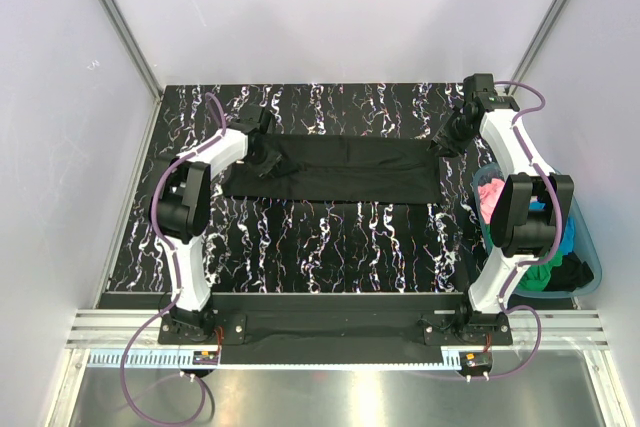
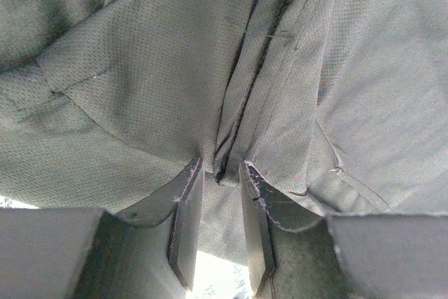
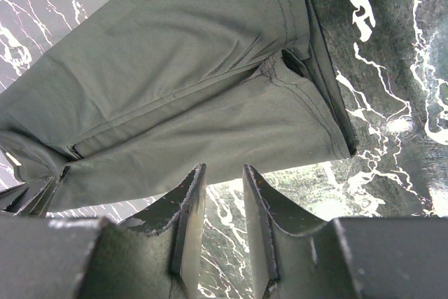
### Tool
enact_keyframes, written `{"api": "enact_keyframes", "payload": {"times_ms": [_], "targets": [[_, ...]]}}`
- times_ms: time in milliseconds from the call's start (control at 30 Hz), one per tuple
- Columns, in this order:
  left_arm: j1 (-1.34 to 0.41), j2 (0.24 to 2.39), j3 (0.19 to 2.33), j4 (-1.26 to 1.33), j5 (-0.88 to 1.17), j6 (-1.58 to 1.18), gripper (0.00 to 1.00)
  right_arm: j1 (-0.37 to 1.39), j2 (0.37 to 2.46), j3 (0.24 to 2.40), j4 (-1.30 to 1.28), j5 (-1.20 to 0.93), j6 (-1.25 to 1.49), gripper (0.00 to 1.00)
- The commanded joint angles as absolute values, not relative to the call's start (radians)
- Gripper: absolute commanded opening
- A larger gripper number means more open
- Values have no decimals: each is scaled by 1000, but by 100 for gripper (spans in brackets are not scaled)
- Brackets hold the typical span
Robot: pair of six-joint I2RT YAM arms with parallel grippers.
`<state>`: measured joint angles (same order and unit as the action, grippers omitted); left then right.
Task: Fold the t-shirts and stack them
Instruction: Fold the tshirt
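Observation:
The large black t-shirt (image 1: 340, 169) lies folded into a long band across the far half of the table. My left gripper (image 1: 268, 155) is at its left end. In the left wrist view the jaws (image 2: 220, 166) stand a little apart, with creased black cloth (image 2: 140, 82) bunched at and between the tips. My right gripper (image 1: 447, 139) is at the band's right end. In the right wrist view its jaws (image 3: 222, 169) are open and empty just off the shirt's edge (image 3: 210, 117), with bare table between them. Pink (image 1: 490, 195), turquoise (image 1: 567, 237) and green (image 1: 535, 277) shirts lie heaped at the right.
The heaped shirts sit in a translucent teal tub (image 1: 596, 269) at the table's right edge, beside the right arm. The black marbled tabletop (image 1: 330, 247) is bordered by white walls on the left, right and far sides.

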<state>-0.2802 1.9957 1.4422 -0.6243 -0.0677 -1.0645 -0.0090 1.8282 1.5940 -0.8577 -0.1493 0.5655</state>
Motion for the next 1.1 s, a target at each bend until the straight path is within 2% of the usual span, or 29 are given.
{"api": "enact_keyframes", "payload": {"times_ms": [0, 167, 567, 833, 1067], "targets": [[-285, 1970, 1439, -568, -80, -1074, 32, -6, 1795, 1624, -841, -153, 563, 35], [-287, 1979, 1439, -554, -74, -1078, 32, -6, 1792, 1623, -841, -150, 563, 35], [-288, 1983, 1445, -549, -75, -1083, 24, -6, 1798, 1626, -841, -147, 563, 34], [-290, 1974, 1447, -580, -78, -1086, 24, -6, 1804, 1629, -839, -147, 566, 34], [-295, 1985, 1462, -598, -91, -1086, 29, -6, 1802, 1628, -838, -150, 566, 34]]}}
